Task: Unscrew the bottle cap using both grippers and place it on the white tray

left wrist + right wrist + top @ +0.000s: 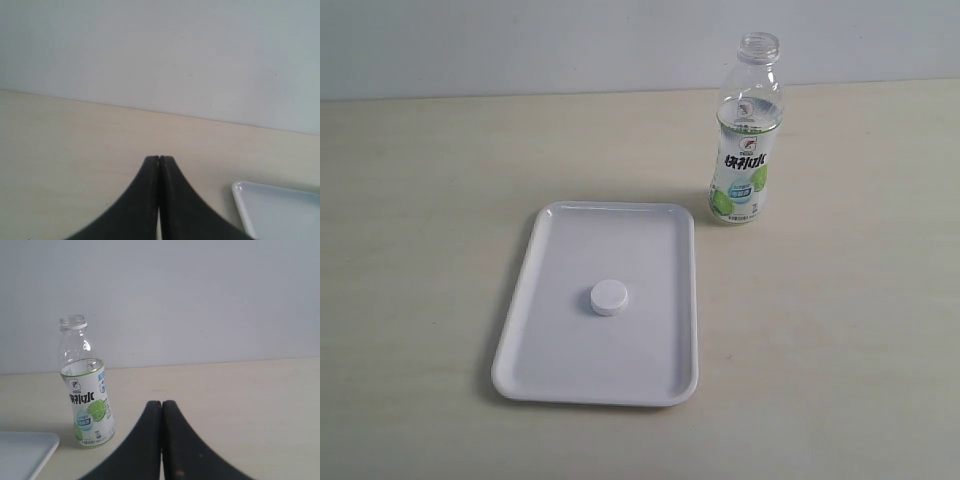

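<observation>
The white bottle cap point(609, 297) lies flat near the middle of the white tray point(550, 350). The clear bottle point(745, 135) with its green-and-white label stands upright and uncapped on the table behind the tray's far right corner. Neither arm shows in the exterior view. In the left wrist view my left gripper point(159, 159) is shut on nothing, with a corner of the tray point(260, 200) beside it. My right gripper point(161, 403) is also shut and empty, apart from the bottle point(85, 390), which stands in the right wrist view with a tray corner point(25, 450) close by.
A pale wooden table point(840, 330) carries everything, and a plain light wall point(520, 40) runs along its far edge. No other objects show in any view.
</observation>
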